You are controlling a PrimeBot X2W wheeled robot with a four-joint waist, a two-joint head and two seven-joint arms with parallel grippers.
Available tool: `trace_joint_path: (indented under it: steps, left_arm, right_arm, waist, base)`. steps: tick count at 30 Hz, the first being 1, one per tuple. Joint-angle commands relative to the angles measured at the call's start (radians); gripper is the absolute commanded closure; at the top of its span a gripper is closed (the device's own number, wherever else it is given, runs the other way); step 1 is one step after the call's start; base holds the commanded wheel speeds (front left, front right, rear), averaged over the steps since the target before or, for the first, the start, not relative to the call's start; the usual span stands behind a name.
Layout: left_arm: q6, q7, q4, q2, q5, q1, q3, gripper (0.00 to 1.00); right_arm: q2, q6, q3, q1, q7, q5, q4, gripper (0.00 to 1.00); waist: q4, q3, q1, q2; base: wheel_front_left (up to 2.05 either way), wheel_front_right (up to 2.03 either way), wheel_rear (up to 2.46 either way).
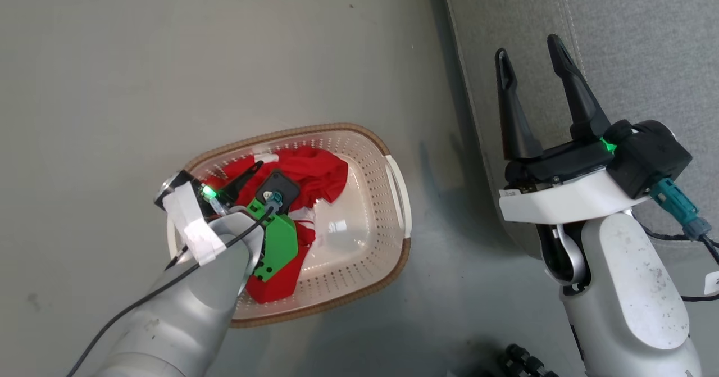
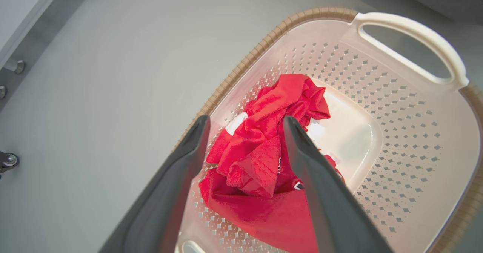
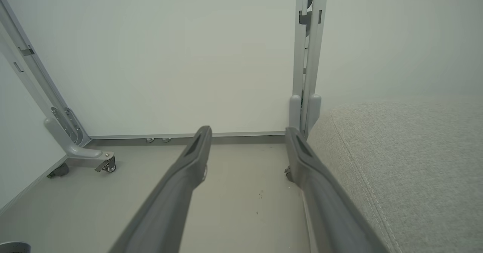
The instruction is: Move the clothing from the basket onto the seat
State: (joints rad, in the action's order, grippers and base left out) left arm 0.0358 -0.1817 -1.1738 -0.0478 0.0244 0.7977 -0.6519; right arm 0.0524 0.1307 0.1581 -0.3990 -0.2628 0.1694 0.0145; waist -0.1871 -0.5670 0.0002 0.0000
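Note:
The cream perforated basket [image 1: 368, 236] with its brown rim stands on the grey floor, left of the seat [image 1: 623, 45]. Crumpled red clothing [image 1: 317, 175] with white parts lies in its left half. My left gripper [image 1: 247, 183] points down into the basket. In the left wrist view it [image 2: 246, 123] is open, its two fingers straddling the bunched clothing [image 2: 264, 151] inside the basket [image 2: 400, 132]. My right gripper [image 1: 528, 48] hangs open and holds nothing, over the left edge of the light-grey seat. Its wrist view shows it [image 3: 248, 132] beside the seat [image 3: 407, 162].
A white side handle [image 1: 397, 189] of the basket faces the seat. White wall panels stand behind on metal legs with a castor [image 3: 109, 166]. A metal post [image 3: 307, 75] rises at the seat's corner. The small dark things [image 1: 519, 360] on the floor are rollers of my base's wheel.

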Motion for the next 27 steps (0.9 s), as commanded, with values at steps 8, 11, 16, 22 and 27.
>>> trace_joint_path:
  steps: [8, 11, 16, 22, 27]
  left_arm:
    - [-0.017, 0.06, -0.08, -0.043, 0.026, 0.115, -0.027, 0.0]
    - [-0.028, 0.086, -0.092, -0.059, 0.015, 0.136, -0.023, 0.0]
    - [-0.043, 0.118, -0.104, -0.077, 0.005, 0.163, -0.017, 0.0]
    - [-0.05, 0.159, -0.11, -0.1, -0.009, 0.195, -0.013, 0.0]
    - [-0.056, 0.195, -0.113, -0.112, -0.019, 0.208, -0.015, 0.0]
  right_arm:
    - [-0.002, 0.0, 0.015, -0.052, -0.003, 0.07, -0.055, 0.0]
    - [-0.002, 0.0, 0.02, -0.064, -0.003, 0.086, -0.066, 0.0]
    - [-0.002, 0.0, 0.024, -0.064, -0.003, 0.102, -0.075, 0.0]
    - [-0.002, 0.0, 0.029, -0.073, -0.003, 0.114, -0.08, 0.0]
    - [-0.002, 0.0, 0.031, -0.077, -0.003, 0.122, -0.085, 0.0]
  waist:
    - [-0.149, -0.274, -0.0002, 0.0]
    - [-0.158, -0.308, -0.0002, 0.0]
    - [-0.166, -0.348, -0.0002, 0.0]
    - [-0.175, -0.385, -0.0002, 0.0]
    - [-0.184, -0.403, -0.0002, 0.0]
  base:
    - [0.0, 0.0, 0.0]
    - [0.0, 0.0, 0.0]
    - [0.0, 0.0, 0.0]
    - [0.0, 0.0, 0.0]
    - [0.0, 0.0, 0.0]
